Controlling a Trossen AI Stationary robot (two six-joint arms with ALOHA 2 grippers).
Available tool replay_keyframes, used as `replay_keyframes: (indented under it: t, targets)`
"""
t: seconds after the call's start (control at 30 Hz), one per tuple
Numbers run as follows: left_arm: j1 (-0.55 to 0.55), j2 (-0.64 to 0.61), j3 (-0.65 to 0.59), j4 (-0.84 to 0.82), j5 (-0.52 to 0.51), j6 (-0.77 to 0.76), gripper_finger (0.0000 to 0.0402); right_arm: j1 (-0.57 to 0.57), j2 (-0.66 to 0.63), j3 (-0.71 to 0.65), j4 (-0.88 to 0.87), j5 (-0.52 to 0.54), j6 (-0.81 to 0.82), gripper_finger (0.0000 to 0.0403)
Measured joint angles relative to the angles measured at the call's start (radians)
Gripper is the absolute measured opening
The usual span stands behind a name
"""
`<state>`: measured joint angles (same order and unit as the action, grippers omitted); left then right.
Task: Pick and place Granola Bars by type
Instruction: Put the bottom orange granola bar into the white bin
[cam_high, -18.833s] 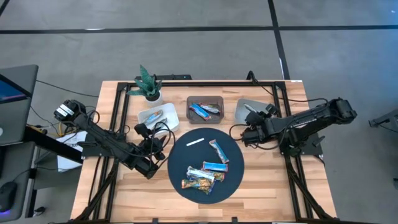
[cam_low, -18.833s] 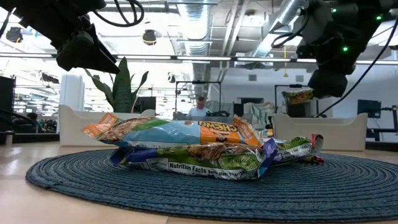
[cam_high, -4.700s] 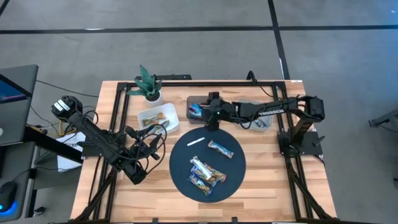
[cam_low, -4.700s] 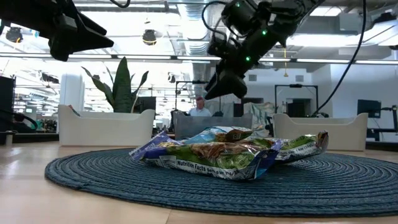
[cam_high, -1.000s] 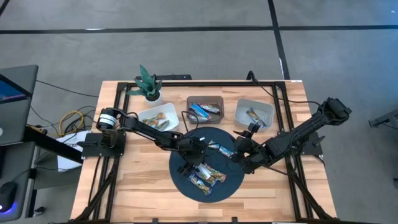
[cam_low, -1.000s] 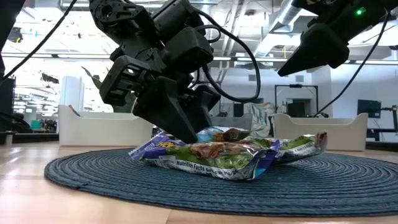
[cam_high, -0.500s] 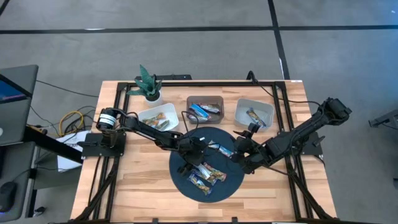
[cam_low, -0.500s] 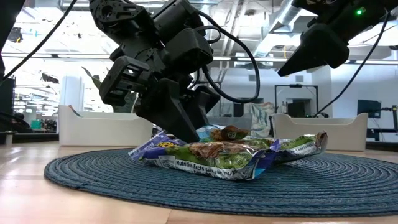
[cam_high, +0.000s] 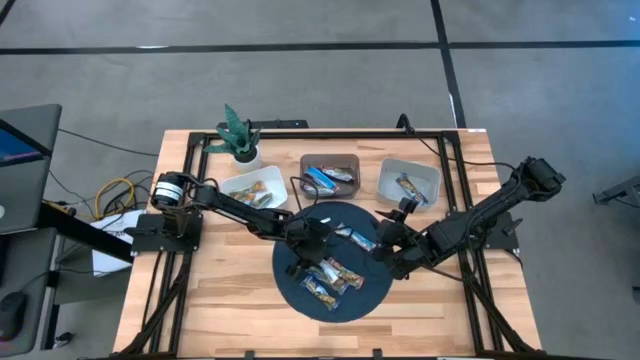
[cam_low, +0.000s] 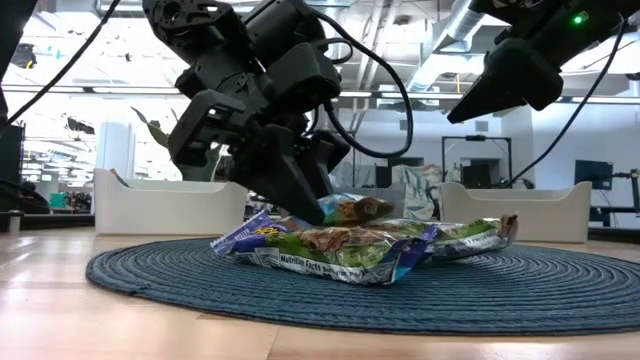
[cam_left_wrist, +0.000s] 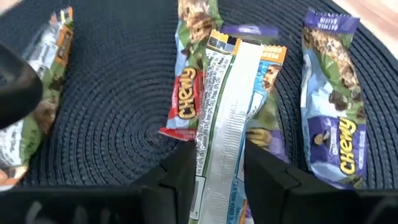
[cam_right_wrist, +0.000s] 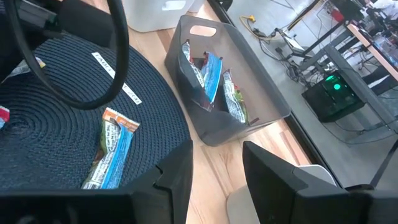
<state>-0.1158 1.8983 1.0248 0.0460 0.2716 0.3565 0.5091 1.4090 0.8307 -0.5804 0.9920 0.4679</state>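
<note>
Granola bars remain unsorted on the round blue mat (cam_high: 290, 252). In the high view about 5 bars lie on it: a cluster of 4 (cam_high: 330, 280) toward its near edge and 1 single bar (cam_high: 362, 243) toward its right side, next to the thin white strip (cam_high: 321, 222) near its far edge.

The left gripper (cam_left_wrist: 214, 180) is over the mat, at the cluster. In the left wrist view its fingers are closing around one bar (cam_left_wrist: 225, 118), lying lengthwise between them with the white back seam facing the camera. In the low view that bar sits tilted up above the rest of the pile (cam_low: 350, 250), still resting on it and about to be gripped; I judge this a pick in progress, not yet a carry.

The right gripper (cam_right_wrist: 214, 168) hangs above the mat's right edge, jaws partly apart with nothing between them, waiting.

Beyond the mat's far edge stand 3 bins. The white bin (cam_high: 235, 185) on the left holds brown-orange bars, the dark bin (cam_high: 305, 162) in the middle holds blue ones, and the white bin (cam_high: 385, 170) on the right holds at least 1 bar. A potted plant (cam_high: 238, 135) stands behind the left bin.

Assessment: sorting is past the halfway point. About 5 bars are left, 1 of them about to be gripped.
</note>
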Motion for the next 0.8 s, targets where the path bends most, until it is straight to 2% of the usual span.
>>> replay_keyframes:
  t: [0.1, 0.53, 0.63, 0.8]
  targets:
    - [0.000, -0.003, 0.000, -0.010, -0.017, 0.000, 0.0105, 0.000, 0.000, 0.000, -0.004, 0.000, 0.001, 0.0134]
    - [-0.030, -0.077, 0.000, -0.097, -0.203, -0.036, 0.0072, 0.000, 0.000, 0.000, -0.015, -0.004, 0.003, 0.0134]
    - [-0.051, -0.092, 0.000, -0.131, -0.283, -0.044, 0.0069, 0.000, 0.000, 0.000, -0.014, -0.013, 0.003, 0.0134]
    - [-0.087, -0.137, 0.000, -0.204, -0.490, -0.110, 0.0068, 0.000, 0.000, 0.000, -0.014, -0.025, 0.003, 0.0134]
